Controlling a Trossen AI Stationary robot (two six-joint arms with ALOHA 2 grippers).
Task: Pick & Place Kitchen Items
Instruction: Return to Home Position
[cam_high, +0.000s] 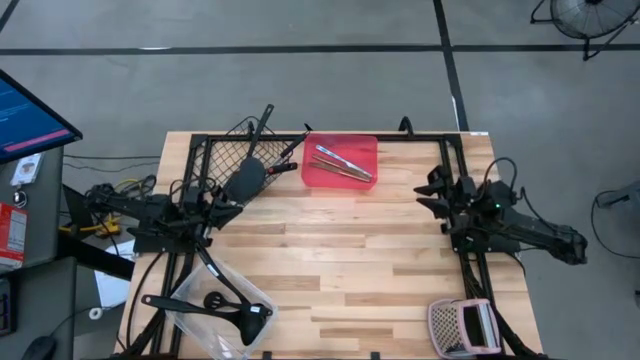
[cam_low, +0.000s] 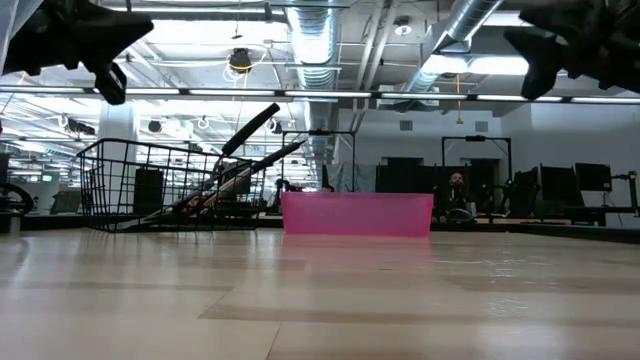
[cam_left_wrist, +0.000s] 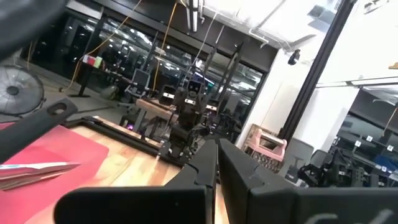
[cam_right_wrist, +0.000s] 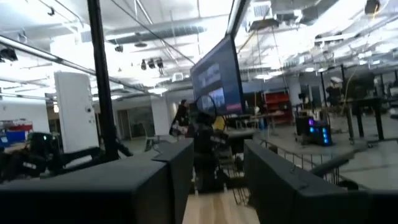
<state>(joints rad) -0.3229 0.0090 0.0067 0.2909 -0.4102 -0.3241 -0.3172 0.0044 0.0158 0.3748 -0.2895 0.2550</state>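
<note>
Kitchen utensils (cam_high: 248, 178), black and long-handled, are piled in the black wire basket (cam_high: 215, 150) at the table's far left, with one handle (cam_low: 250, 128) poking up over its rim. Just beside the basket, at the middle of the far edge, the red tray (cam_high: 360, 148) holds a few slim metal pieces (cam_high: 343, 163) lying crossed. They're table knives, as best the overhead view lets me say. More black utensils (cam_high: 215, 303) lie in the clear tub (cam_high: 200, 325) at the near left corner. The left gripper (cam_high: 222, 207) hangs over the table's left side, between basket and tub. Its fingers (cam_left_wrist: 255, 186) are drawn together to a thin slit with nothing between them. The right gripper (cam_high: 430, 192) hangs over the right side, well apart from the tray, with its fingers (cam_right_wrist: 280, 180) partly open and empty. In the low view both ride high above the wooden table (cam_high: 350, 260). A pinkish mesh item (cam_high: 460, 327) with a white part sits at the near right corner.
</note>
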